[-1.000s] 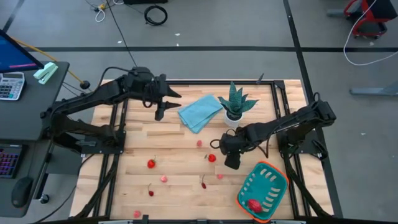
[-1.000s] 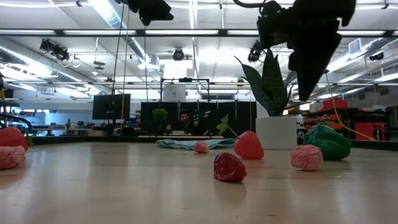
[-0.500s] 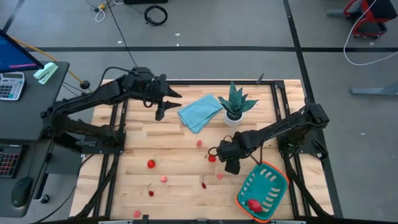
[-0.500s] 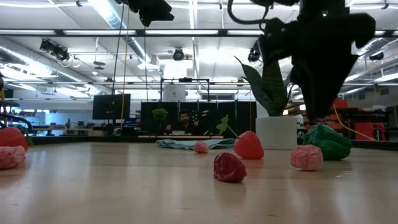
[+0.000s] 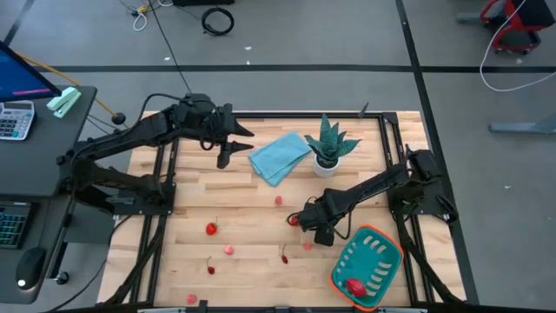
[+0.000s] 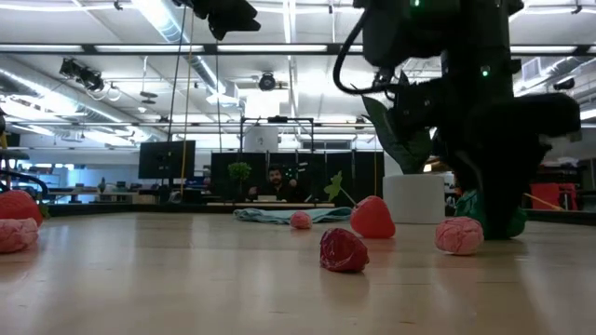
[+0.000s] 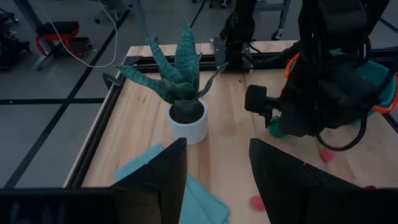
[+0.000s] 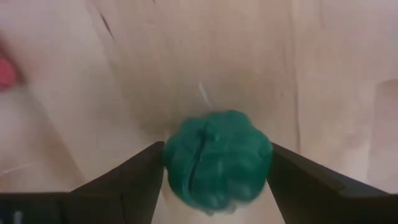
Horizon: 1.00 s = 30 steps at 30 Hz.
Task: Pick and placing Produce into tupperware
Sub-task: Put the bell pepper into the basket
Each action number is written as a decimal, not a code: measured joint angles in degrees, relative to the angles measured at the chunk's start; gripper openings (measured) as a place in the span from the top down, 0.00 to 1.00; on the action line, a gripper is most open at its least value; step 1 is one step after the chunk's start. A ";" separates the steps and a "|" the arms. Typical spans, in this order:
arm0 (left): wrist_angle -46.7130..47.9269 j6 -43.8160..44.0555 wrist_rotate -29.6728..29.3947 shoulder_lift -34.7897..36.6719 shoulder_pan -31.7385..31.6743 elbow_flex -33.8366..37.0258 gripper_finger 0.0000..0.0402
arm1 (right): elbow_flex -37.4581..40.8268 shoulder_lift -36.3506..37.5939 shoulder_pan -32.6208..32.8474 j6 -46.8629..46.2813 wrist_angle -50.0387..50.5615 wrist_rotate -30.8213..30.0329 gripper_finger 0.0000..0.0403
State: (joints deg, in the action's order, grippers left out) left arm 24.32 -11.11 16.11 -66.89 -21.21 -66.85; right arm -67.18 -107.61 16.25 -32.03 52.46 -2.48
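Observation:
The produce is small red and pink pieces scattered on the wooden table (image 5: 226, 196), such as one red piece (image 5: 211, 229), plus a round green piece (image 8: 217, 158). My right gripper (image 8: 214, 186) points down over the green piece, open, one finger on each side of it. In the high view the gripper (image 5: 320, 228) hides that piece. The teal tupperware (image 5: 375, 261) rests at the near right with a red piece (image 5: 354, 285) inside. My left gripper (image 7: 217, 155) hangs open and raised over the far left (image 5: 234, 143). My right gripper comes from above, pointing down, and its fingers (image 8: 134, 180) stand close beside two opposite sides of the green piece (image 8: 180, 155), which rests on the table. I cannot tell whether they touch it.
A spiky potted plant (image 5: 328, 143) and a light blue folded cloth (image 5: 280, 156) stand at the far middle. Red and pink pieces lie close to my right gripper (image 5: 295, 220) (image 5: 307, 246). A black frame rail (image 5: 391, 165) runs along the table's right side.
My right gripper has come down and a little toward the table's near edge, from above the table to just over it, with its fingers around the green piece. The green piece has stayed where it was.

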 joint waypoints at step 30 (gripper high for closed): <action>1.24 1.53 -0.01 0.00 0.03 0.00 0.55 | 0.07 12.67 -1.83 -17.91 -1.48 6.45 0.40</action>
State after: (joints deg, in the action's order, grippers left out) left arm 25.56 -9.58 16.10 -66.89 -21.18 -66.85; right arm -67.11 -94.94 14.42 -49.94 50.98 3.97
